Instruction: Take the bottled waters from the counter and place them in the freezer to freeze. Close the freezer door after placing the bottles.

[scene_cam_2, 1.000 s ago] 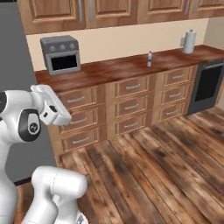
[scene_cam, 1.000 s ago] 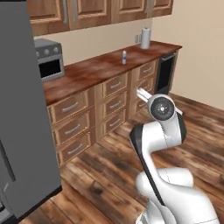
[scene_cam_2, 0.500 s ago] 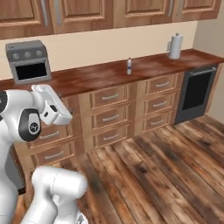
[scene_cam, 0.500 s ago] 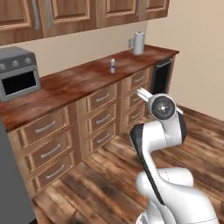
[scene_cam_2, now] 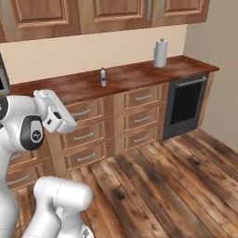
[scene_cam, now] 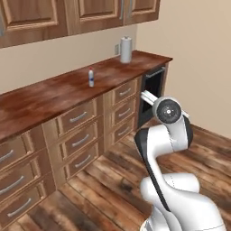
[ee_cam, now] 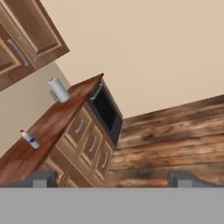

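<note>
A small white bottle and a paper towel roll top woodgrain counter (scene_cam: 54, 94).

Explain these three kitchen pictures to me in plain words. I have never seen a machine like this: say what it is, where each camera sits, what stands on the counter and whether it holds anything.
The white jointed machine is a robot arm on a base that can drive, in a computer-rendered kitchen. Two pictures come from cameras on the base, behind the arm to its left and right, showing the same scene from two sides. The third comes from a camera on the hand, so it looks tilted.

On the dark wood counter stand a small bottle with a red cap and, near the far end, a paper towel roll. Below are drawers and a black appliance front.

In the hand view, the gripper has its two fingertips wide apart with nothing between them: it holds nothing.
</note>
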{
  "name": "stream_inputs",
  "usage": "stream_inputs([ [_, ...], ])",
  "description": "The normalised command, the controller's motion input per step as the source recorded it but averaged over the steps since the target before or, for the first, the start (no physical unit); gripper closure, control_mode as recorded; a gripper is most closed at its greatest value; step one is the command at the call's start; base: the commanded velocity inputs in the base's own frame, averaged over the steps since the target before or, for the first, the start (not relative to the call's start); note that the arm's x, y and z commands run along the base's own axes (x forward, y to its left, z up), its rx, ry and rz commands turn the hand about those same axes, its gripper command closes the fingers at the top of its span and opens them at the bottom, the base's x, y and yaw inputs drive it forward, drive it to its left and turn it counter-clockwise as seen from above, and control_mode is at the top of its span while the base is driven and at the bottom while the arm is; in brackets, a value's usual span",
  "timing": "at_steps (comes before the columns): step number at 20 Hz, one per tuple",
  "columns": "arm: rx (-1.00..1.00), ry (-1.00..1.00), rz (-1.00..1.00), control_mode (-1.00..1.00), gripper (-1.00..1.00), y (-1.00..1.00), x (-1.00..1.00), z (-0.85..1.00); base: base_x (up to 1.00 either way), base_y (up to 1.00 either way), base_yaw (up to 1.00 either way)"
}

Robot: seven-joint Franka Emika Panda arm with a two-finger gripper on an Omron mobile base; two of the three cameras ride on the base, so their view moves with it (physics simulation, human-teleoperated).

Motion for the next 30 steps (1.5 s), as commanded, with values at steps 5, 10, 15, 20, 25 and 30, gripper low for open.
stream_inputs([
  [5,0.00,0.00,0.00,1.00,-1.00,0.00,0.00,0.00,1.00,-0.30,0.06],
  [10,0.00,0.00,0.00,1.00,-1.00,0.00,0.00,0.00,1.00,-0.10,0.31],
  [15,0.00,0.00,0.00,1.00,-1.00,0.00,0.00,0.00,1.00,-0.23,0.42],
  [20,0.00,0.00,0.00,1.00,-1.00,0.00,0.00,0.00,1.00,-0.44,0.39],
  [25,0.00,0.00,0.00,1.00,-1.00,0.00,0.00,0.00,1.00,-0.51,0.34],
  [30,0.00,0.00,0.00,1.00,-1.00,0.00,0.00,0.00,0.99,-0.32,0.40],
])
